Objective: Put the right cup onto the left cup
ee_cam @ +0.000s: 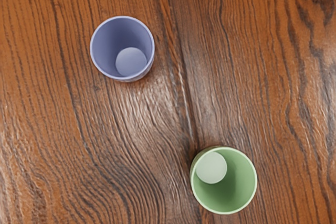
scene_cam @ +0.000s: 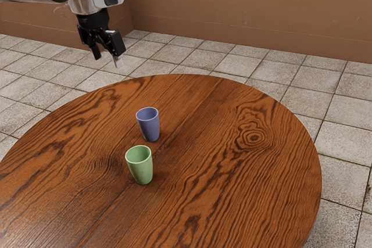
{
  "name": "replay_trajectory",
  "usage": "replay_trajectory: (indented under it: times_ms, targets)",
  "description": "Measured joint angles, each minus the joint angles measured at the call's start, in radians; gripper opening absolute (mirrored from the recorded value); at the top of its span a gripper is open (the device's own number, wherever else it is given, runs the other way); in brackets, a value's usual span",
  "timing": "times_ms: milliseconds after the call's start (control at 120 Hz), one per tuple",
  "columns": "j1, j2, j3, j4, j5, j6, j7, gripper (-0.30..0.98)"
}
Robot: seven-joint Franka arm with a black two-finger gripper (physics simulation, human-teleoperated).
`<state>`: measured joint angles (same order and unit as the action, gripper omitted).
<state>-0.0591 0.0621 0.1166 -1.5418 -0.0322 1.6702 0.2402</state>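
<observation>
Exterior view shows the hand [scene_cam: 108,60] open, wrist view the blue cup's floor [ee_cam: 131,62].

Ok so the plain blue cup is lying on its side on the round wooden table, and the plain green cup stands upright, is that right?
Not quite: the exterior view shows the plain blue cup standing upright, not on its side, on the round wooden table. The plain green cup does stand upright.

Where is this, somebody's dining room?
Hard to say, perhaps a plain simulated room: a round wooden table, stone-like floor tiles and a bare brown wall.
</observation>
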Motion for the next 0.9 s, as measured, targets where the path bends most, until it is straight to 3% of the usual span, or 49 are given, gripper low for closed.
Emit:
replay_trajectory:
  times_ms: [300, 542, 900]
  targets:
    - [0.000, -0.006, 0.000, -0.017, -0.001, 0.006, -0.002, 0.69]
    - [0.010, -0.114, -0.014, -0.257, -0.041, 0.047, -0.003, 0.69]
    - [0.002, -0.128, -0.033, -0.568, -0.044, 0.327, -0.021, 0.69]
